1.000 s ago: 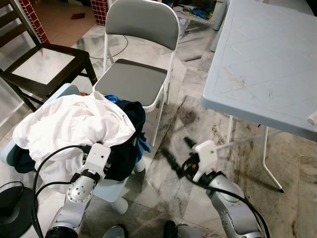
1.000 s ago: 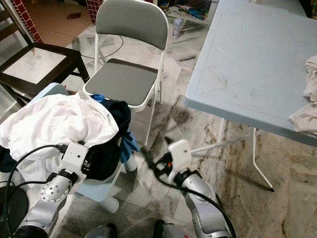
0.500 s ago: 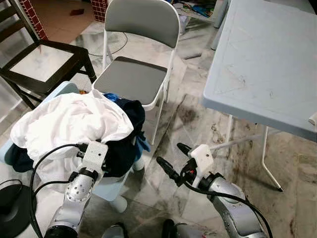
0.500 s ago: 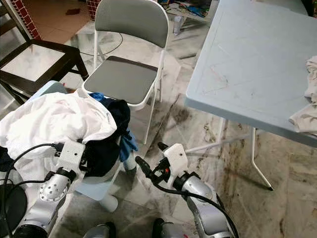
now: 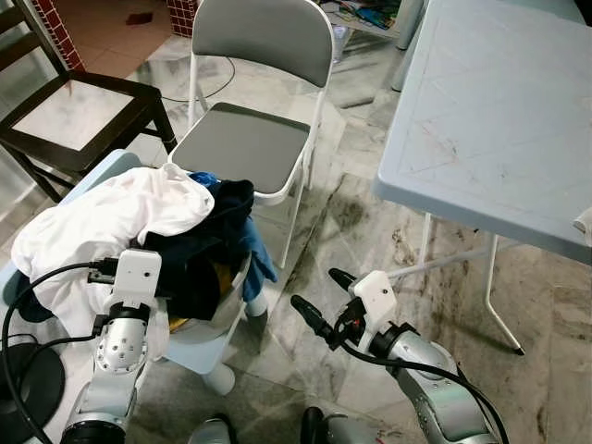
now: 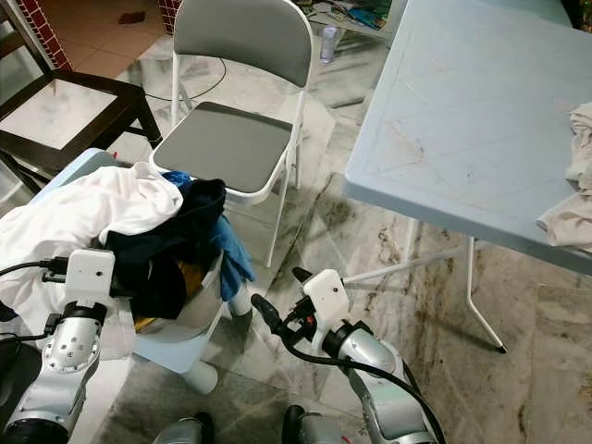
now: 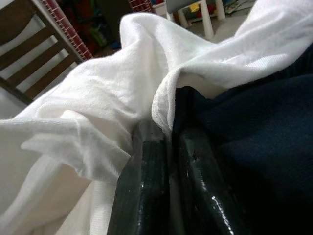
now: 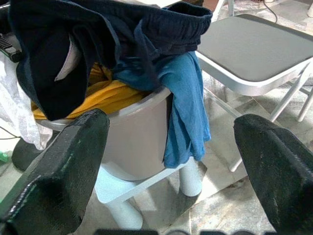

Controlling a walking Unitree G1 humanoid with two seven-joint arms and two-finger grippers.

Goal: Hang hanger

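Note:
A pale tub on legs point(image 8: 137, 128) holds a heap of clothes in front of me on the left. A white garment point(image 5: 102, 217) lies over its left side. A dark navy garment point(image 5: 208, 250), a blue cloth point(image 5: 259, 254) and a yellow cloth point(image 8: 102, 95) show beside it. My left gripper point(image 7: 168, 137) is shut on a fold of the white garment, at the near side of the heap. My right gripper point(image 5: 314, 287) hangs open over the marble floor, right of the tub, with nothing between its fingers point(image 8: 73, 156).
A grey folding chair point(image 5: 245, 143) stands just behind the tub. A dark wooden chair point(image 5: 79, 102) is at the far left. A pale blue folding table point(image 5: 490, 111) fills the right, its leg point(image 5: 499, 305) on the floor, a white cloth point(image 6: 573, 185) on its edge.
My left gripper has drawn the white garment to the left, uncovering the navy and yellow clothes. The right gripper has stayed at about the same height and is still now.

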